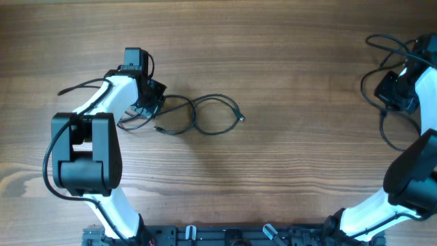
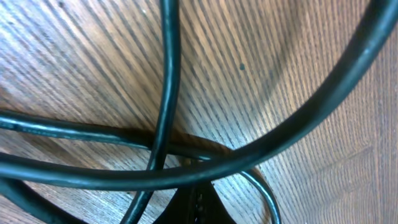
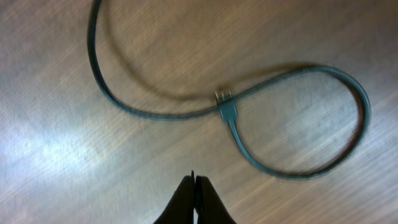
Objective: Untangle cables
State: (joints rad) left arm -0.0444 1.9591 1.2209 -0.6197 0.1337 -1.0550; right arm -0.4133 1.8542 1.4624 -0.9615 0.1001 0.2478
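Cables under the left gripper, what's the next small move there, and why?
Probably open the left gripper: its jaws look shut, while the cables cross right at its tips. Opened, it could take a single strand and draw it out of the overlap.

Wooden table (image 1: 273,171) under looped black cables (image 2: 170,74)

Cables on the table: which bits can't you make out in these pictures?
Overhead view: the left gripper covers where the cables meet, so a pinch can't be confirmed.
Left wrist view: the cables run off every edge; ends unseen.
Overhead view: the far-right cable is partly hidden under the right gripper.
Right wrist view: the plug is too blurred for fine detail.
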